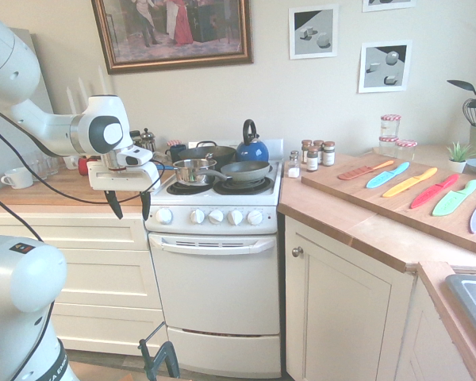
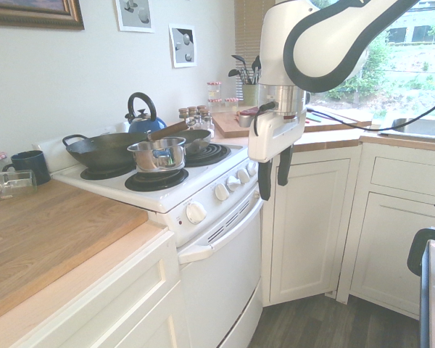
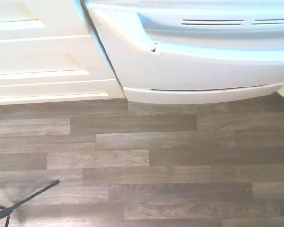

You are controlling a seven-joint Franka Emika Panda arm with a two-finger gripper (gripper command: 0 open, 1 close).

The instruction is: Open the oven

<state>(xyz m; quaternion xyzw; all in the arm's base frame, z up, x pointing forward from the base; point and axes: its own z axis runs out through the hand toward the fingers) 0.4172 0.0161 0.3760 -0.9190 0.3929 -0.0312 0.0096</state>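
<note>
Oven (image 1: 216,286) is sitting between two runs of cream cabinets (image 1: 345,298), door (image 1: 214,282) shut, and the bottom drawer (image 1: 224,353) looks shut too. The bar handle (image 1: 214,245) runs across the top of the door, just under the row of round white knobs (image 1: 216,217).

The gripper (image 1: 132,216) is hanging out in front of the oven, pointing down, its two black fingers (image 1: 112,204) apart with nothing between them. It's not touching the handle. The wrist view mostly gets wood-look floor (image 3: 170,156), plus the lower front of the oven and a small dark nick (image 3: 155,46) near one end of the handle.

Stovetop's pretty busy: a shiny steel pot (image 2: 158,155) on the front left burner, a big black wok (image 2: 100,152) behind it, a frying pan (image 1: 246,171) over on the right and a blue kettle (image 1: 252,151) at the back. Little spice jars (image 1: 312,155) stand on the counter just right of the stove, and further right colorful knives (image 1: 410,182) are laid out on a wooden board (image 1: 365,189). Left counter has a white mug (image 1: 17,178) and what's probably some glassware (image 1: 44,165), kinda hard to make out there.
</note>
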